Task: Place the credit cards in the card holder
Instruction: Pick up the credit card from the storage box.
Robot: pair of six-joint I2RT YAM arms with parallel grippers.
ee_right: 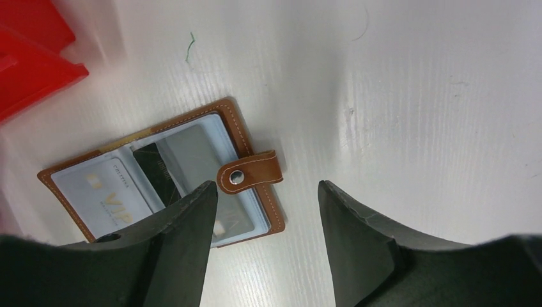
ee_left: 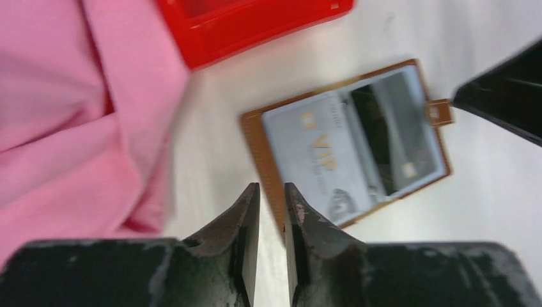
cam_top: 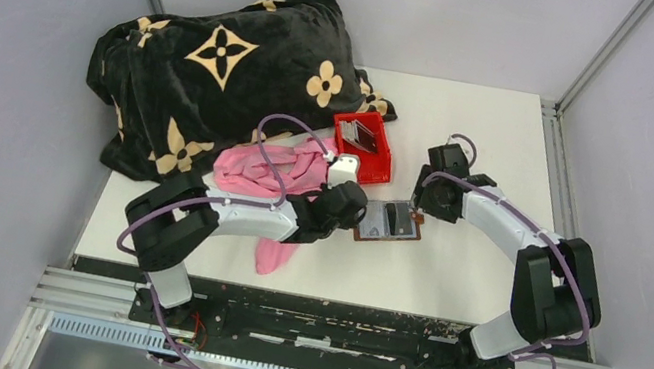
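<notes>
open card holder (ee_right: 259, 173) holds credit cards (ee_right: 105, 195)

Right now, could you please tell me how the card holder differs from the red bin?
The card holder is brown leather, lying flat and open; the red bin is plastic with raised walls. The card holder lies nearer the front edge of the white table; the red bin stands farther back, beside the pink cloth. Both rest on it and hold credit cards.
</notes>
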